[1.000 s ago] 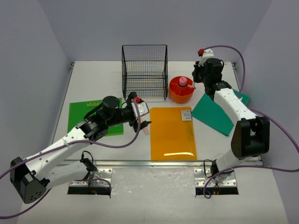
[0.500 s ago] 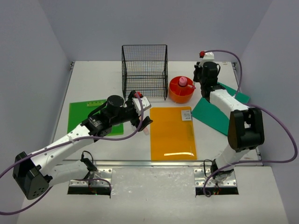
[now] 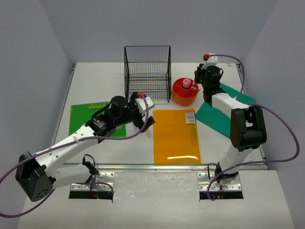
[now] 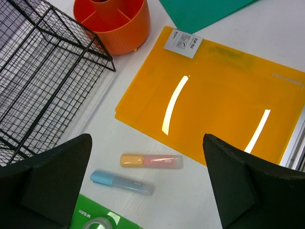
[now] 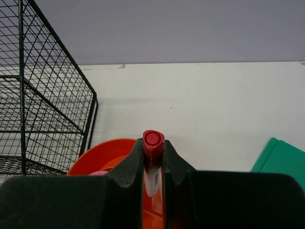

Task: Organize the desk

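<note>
The desk (image 3: 100,76) is a white tabletop with a silver rail along its near edge. My left gripper (image 3: 146,120) hangs open above two highlighters that lie side by side on the desk. One is pink with an orange cap (image 4: 151,161), the other is blue (image 4: 121,182). In the left wrist view, my left gripper (image 4: 147,145) has nothing between its fingers. My right gripper (image 5: 153,148) is shut on a red-capped marker (image 5: 153,139). It holds the marker upright over the round orange tray (image 5: 102,151), at the tray's right side (image 3: 183,98).
A black wire rack (image 3: 147,71) stands at the back middle. An orange folder (image 3: 175,136) lies near the front, beside the highlighters. A teal folder (image 3: 217,118) lies under the right arm. A bright green sheet (image 3: 81,117) at the left carries a tape roll (image 4: 97,223). A pink item (image 3: 187,83) stands in the tray.
My right arm has turned its wrist slightly over the tray, still gripping the marker. My left arm has shifted slightly right over the highlighters. Neither gripper's jaws have changed.
</note>
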You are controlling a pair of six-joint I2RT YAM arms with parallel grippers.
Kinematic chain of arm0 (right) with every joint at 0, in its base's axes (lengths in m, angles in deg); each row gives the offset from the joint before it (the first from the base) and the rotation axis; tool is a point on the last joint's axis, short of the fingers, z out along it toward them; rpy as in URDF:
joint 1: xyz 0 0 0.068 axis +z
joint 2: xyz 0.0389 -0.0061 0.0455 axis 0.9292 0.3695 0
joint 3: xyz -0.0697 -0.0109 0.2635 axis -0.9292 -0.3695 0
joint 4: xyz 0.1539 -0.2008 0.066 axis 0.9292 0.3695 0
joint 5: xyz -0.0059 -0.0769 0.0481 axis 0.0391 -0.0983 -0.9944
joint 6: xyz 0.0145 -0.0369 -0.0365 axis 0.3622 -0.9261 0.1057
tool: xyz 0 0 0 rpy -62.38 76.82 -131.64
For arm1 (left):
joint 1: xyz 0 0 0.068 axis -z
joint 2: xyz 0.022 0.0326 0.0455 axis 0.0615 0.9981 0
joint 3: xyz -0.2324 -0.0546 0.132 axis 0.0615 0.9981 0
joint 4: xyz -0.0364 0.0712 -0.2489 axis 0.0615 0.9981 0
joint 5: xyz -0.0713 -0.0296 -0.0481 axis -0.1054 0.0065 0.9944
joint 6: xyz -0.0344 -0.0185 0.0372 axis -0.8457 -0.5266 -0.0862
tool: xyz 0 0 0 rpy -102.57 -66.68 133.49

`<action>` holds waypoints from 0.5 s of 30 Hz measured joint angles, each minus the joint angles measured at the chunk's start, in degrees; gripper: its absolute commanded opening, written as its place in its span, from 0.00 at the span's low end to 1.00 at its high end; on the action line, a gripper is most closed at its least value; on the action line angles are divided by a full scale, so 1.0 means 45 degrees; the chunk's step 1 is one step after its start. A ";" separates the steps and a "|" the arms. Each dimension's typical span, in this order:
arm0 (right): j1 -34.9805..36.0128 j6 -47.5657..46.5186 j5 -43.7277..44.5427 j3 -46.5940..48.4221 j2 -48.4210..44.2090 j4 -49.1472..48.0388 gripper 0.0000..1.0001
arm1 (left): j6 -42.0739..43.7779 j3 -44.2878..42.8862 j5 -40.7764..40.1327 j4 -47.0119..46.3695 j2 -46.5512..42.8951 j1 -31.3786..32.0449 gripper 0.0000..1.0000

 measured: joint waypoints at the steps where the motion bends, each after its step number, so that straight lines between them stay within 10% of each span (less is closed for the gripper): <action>1: 0.0000 0.0025 -0.0056 -0.0052 0.0070 -0.0192 0.00 | -0.0019 0.0000 -0.0011 -0.0001 0.0055 -0.0035 1.00; 4: 0.0000 0.0114 -0.0205 -0.0188 0.0297 -0.0692 0.06 | -0.0066 -0.0074 -0.0061 0.0014 0.0248 -0.0140 1.00; 8: 0.0000 0.0184 -0.0433 -0.0656 0.0398 -0.1414 0.30 | -0.0134 -0.0202 -0.0103 0.0000 0.0389 -0.0292 1.00; 11: 0.0000 0.0139 -0.0633 -0.1007 0.0398 -0.1929 0.67 | -0.0187 -0.0242 -0.0143 0.0000 0.0395 -0.0407 1.00; 15: 0.0000 0.0173 -0.0866 -0.1146 0.0395 -0.2362 0.80 | -0.0259 -0.0269 -0.0190 0.0004 0.0413 -0.0575 1.00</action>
